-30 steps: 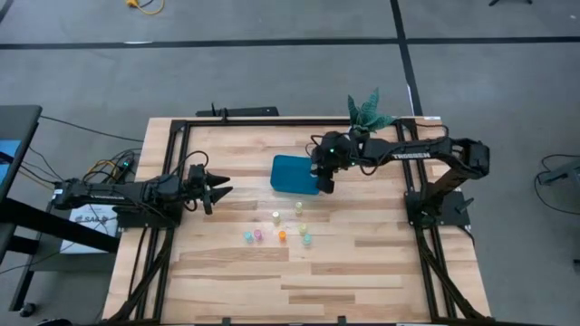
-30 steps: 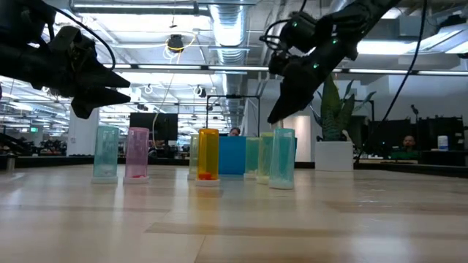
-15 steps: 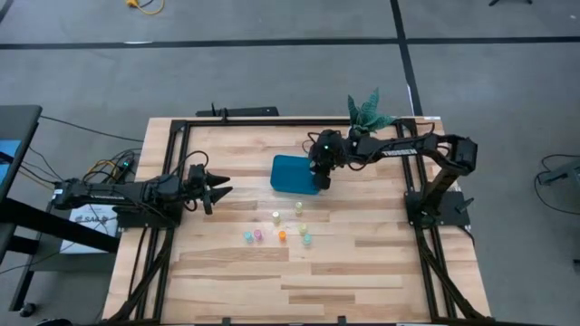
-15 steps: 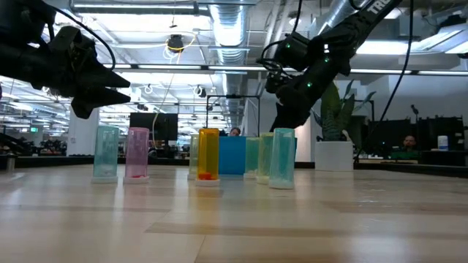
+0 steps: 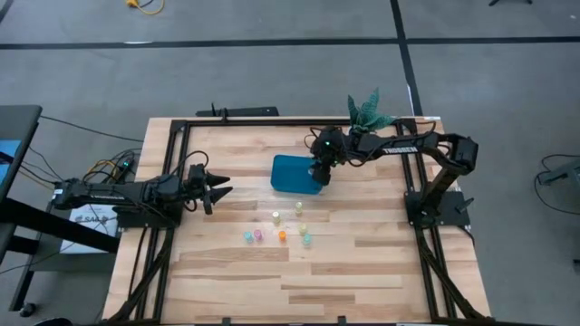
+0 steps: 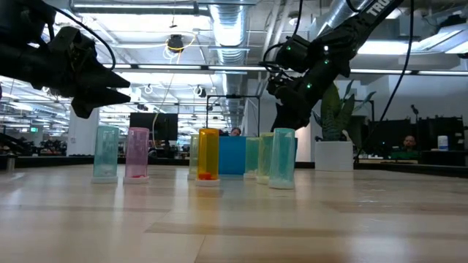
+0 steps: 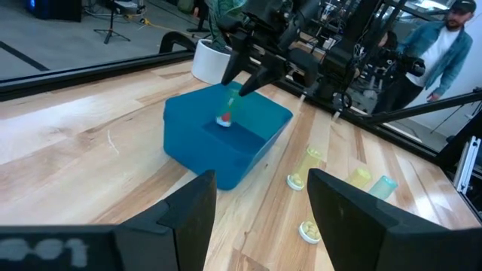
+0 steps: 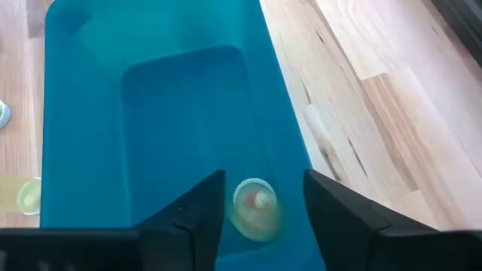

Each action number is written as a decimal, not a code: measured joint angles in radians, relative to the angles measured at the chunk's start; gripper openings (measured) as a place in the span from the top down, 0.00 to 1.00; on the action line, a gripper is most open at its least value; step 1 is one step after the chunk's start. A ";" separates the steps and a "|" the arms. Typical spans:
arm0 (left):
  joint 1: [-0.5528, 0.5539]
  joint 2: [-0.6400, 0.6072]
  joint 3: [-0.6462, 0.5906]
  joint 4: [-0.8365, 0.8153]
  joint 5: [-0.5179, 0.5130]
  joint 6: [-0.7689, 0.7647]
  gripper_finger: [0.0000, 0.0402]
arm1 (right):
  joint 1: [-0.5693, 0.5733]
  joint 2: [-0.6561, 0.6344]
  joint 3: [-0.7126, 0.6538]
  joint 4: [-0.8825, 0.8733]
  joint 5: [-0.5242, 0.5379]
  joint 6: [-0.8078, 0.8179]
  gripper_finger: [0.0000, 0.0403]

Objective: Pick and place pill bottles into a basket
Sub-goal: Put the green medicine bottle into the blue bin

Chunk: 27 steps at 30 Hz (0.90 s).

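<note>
Wooden table planks (image 5: 227,272) carry the teal basket (image 5: 292,174) near the far edge, with seven pill bottles (image 5: 282,235) standing upright toward the middle. Over the basket's right end, the right gripper (image 8: 260,207) has its fingers parted around a pale bottle (image 8: 254,206), its long axis vertical, cap down. Whether they touch it cannot be told. By the table's left edge, the left gripper (image 5: 217,188) hovers open and empty.

My desk (image 5: 236,272) is pale wood planks, smooth with a soft sheen. The basket (image 8: 158,113) looks like glossy teal plastic. The pill bottles (image 6: 208,155) are translucent plastic. My pincer (image 8: 256,218) fingers are matt black.
</note>
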 joint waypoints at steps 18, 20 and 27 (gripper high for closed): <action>0.000 0.000 0.000 0.000 0.000 0.000 0.50 | 0.098 -0.244 0.029 -0.016 -0.025 -0.011 0.57; 0.000 0.000 0.000 0.000 0.000 0.000 0.50 | 0.153 -0.268 0.046 -0.014 -0.026 -0.012 0.57; 0.000 0.000 0.000 0.000 0.000 0.000 0.50 | 0.337 -0.229 0.063 -0.034 -0.026 -0.024 0.55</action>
